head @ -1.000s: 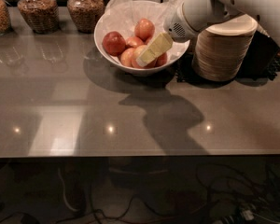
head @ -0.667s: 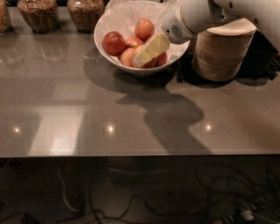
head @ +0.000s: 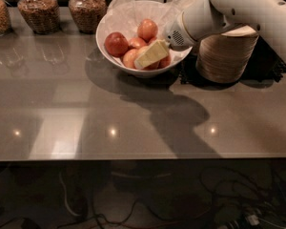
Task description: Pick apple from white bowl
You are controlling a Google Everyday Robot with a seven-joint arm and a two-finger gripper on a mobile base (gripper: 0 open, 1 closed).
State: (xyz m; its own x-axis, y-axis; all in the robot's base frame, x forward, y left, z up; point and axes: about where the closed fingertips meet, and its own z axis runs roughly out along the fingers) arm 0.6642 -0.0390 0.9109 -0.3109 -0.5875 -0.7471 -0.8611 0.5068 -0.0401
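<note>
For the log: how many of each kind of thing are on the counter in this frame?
Apples: 6 showing; the gripper, down in the bowl among them, may hide more
White bowl: 1
Jars: 3
Stack of beige bowls: 1
Total: 11, not counting the gripper

Gripper (head: pixel 142 62) in bowl (head: pixel 148 73), seemingly touching apples (head: pixel 117 43); stacked bowls (head: pixel 226 56) right, jars (head: pixel 38 11) behind-left.
</note>
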